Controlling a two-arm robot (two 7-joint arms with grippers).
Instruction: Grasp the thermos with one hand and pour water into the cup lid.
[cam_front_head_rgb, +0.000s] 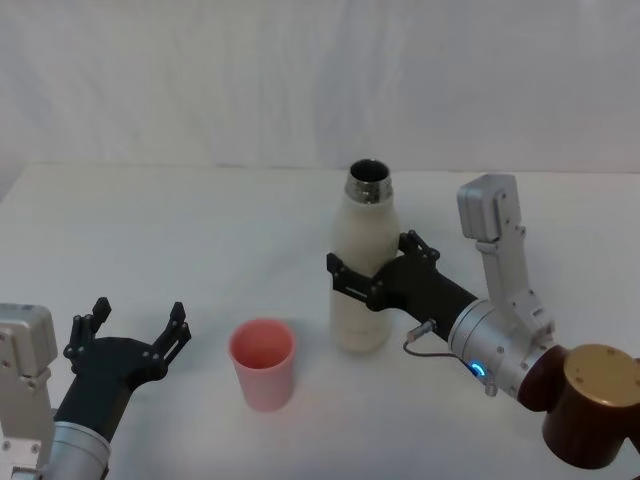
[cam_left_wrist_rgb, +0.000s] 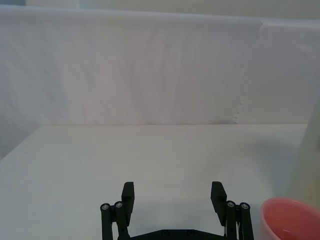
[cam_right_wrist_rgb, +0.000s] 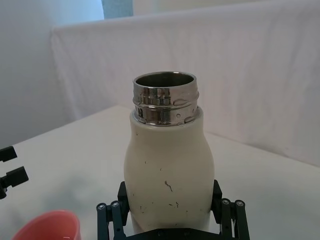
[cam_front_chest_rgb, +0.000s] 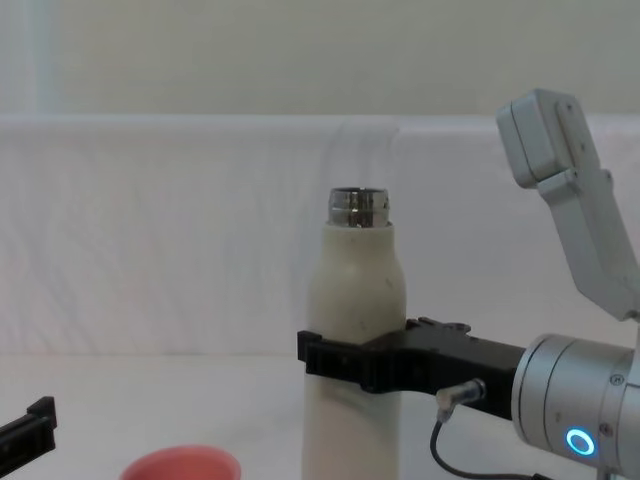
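Thermos (cam_front_head_rgb: 362, 262): cream-white bottle, upright on the white counter (cam_front_head_rgb: 150, 230) about midway between its left and right edges, cap off, shiny steel neck open at the top; small dark scuffs show on its body in the right wrist view.
Right gripper (cam_front_head_rgb: 372, 268): reaches in from the counter's right side, fingers (cam_front_chest_rgb: 318, 355) clamped around the thermos at about mid-height, one on each side.
Left gripper (cam_front_head_rgb: 135, 325): low near the counter's front left corner, fingers (cam_left_wrist_rgb: 128, 194) spread apart with nothing between them, pointing toward the back edge.
Cup lid (cam_front_head_rgb: 263, 362): small salmon-pink cup, upright with its mouth up, just to the left of the thermos and a little nearer the front edge, apart from both grippers; it lies between the left gripper and the thermos.
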